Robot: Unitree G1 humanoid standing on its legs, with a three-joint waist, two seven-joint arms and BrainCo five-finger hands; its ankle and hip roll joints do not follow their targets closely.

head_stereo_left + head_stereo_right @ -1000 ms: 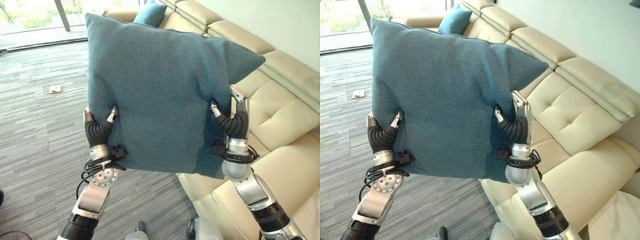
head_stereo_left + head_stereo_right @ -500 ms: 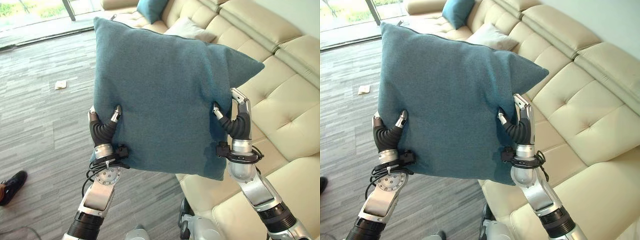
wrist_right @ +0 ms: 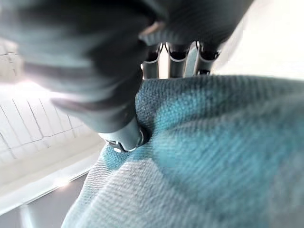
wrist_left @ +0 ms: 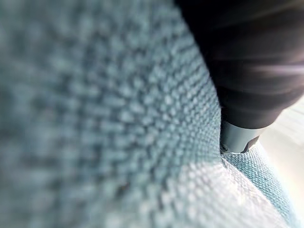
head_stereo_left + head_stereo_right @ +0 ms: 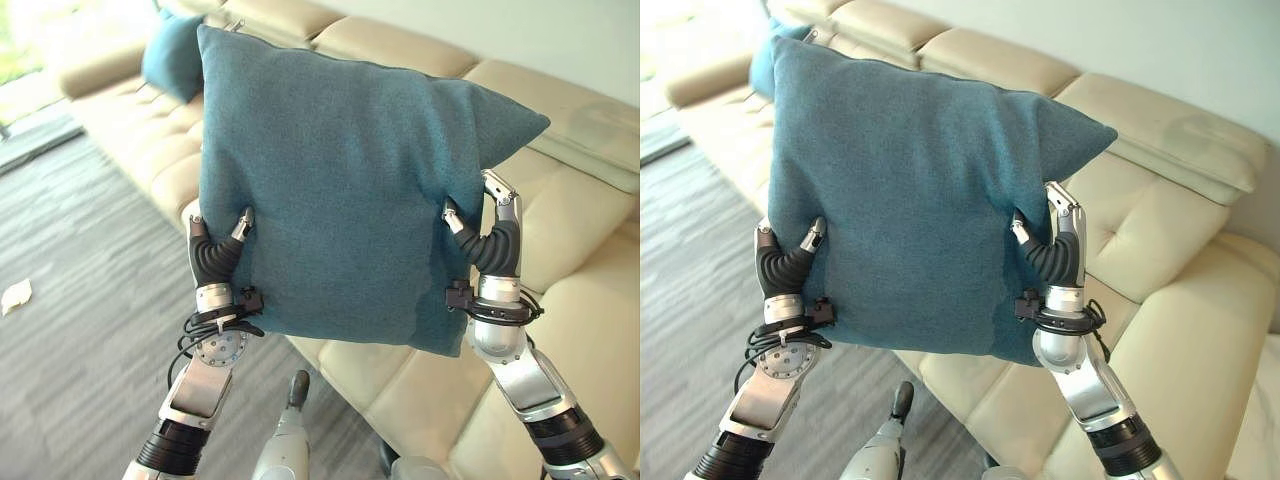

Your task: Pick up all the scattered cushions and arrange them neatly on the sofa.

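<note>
Fingers (image 5: 1061, 205) of both hands are pinching a teal cushion (image 5: 340, 190) mid-frame; it is not yet on the sofa (image 5: 560, 220), where another cushion (image 5: 168, 62) is sitting upper left.

Plain teal woven cushion (image 5: 340, 190), cream tufted sofa (image 5: 560, 220), grey striped floor (image 5: 70, 300), second teal cushion (image 5: 168, 62).

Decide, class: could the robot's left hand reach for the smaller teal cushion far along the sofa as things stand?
Probably not: the left hand is pinching the big teal cushion, shared with the right hand, and the smaller cushion lies far beyond it on the sofa.
</note>
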